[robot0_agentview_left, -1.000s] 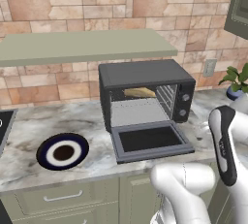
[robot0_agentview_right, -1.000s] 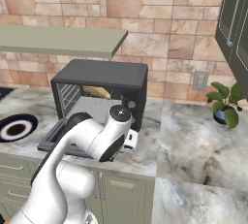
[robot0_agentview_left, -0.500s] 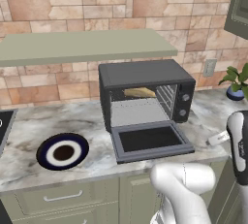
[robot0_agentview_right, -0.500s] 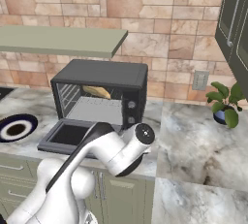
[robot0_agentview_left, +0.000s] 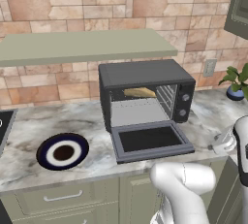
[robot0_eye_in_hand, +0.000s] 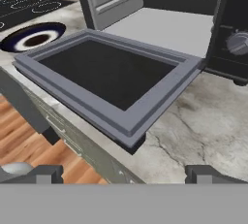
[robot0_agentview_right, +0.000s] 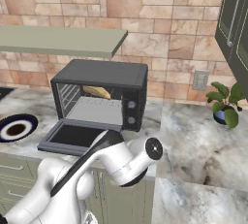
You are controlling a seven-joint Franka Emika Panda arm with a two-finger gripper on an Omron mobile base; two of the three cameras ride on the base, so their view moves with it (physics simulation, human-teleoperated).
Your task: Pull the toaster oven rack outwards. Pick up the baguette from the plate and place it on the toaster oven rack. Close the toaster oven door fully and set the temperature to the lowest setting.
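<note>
1. The wide dark grey toaster oven door with the glass window (robot0_eye_in_hand: 114, 75) lies dropped flat, open toward the near edge of the marbled grey tabletop (robot0_agentview_left: 29, 121). It is the thing to be closed now.
2. The short golden-tan baguette (robot0_agentview_left: 139, 92) already rests on the light-grey wire toaster oven rack (robot0_agentview_left: 138, 110) inside the boxy dark toaster oven (robot0_agentview_left: 145, 75).
3. The round navy plate with the white ring (robot0_agentview_left: 63, 151) is bare, left of the oven.
4. In the hand view, the claw (robot0_eye_in_hand: 123, 173) has its fingers spread wide and pinches nothing. It sits low at the near right corner of the door; the door lies ahead and to the left of it, with its long axis running left to right.
5. I judge the claw must get under the door's near edge and lift it.
6. Count: one oven, one door, one rack, one baguette, one plate, one claw.
</note>
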